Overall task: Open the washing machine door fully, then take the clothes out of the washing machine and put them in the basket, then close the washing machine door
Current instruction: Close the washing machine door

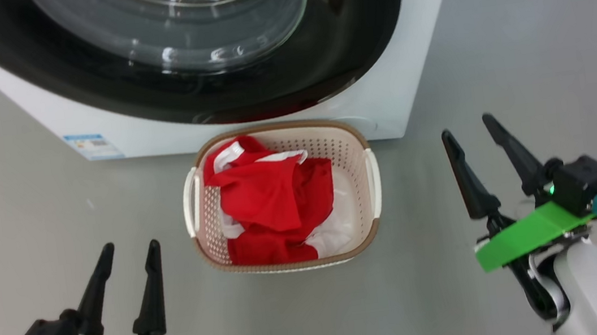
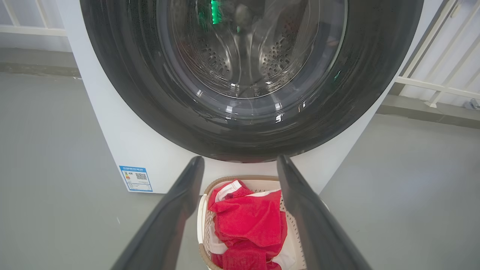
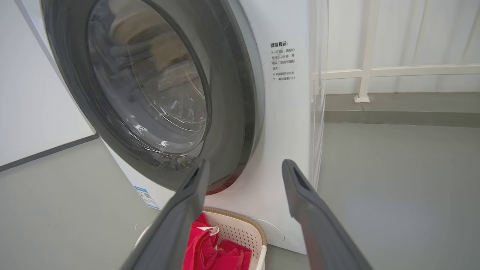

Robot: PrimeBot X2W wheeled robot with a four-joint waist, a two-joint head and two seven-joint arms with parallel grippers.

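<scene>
Left gripper (image 1: 132, 247) is hovering low over the grey floor (image 1: 517, 49), its two dark fingers standing apart and holding nothing. Right gripper (image 1: 466, 126) is hovering on the opposite side, fingers likewise spread wide with nothing between them, and is keeping well clear of both machine and basket. Between the two grippers, the basket (image 1: 339, 154) is standing on the floor just in front of the washing machine (image 1: 399, 104), its far rim sitting close under the lower front panel; whether the two are touching cannot be told. The clothes (image 1: 271, 199) are lying bunched inside the basket, red cloth uppermost, with white parts showing at the far edge and toward the right gripper's side. Above the basket, the washing machine door (image 1: 362, 40) is lying flush against the machine's front; in the right wrist view its black rim is meeting the white panel along the visible edge. Through the glass, in the left wrist view, the studded steel drum (image 2: 243, 56) is showing. A blue label (image 1: 93, 146) is sitting on the machine's lower corner nearer the left gripper, and a white railing (image 3: 393, 71) is running behind the machine.
</scene>
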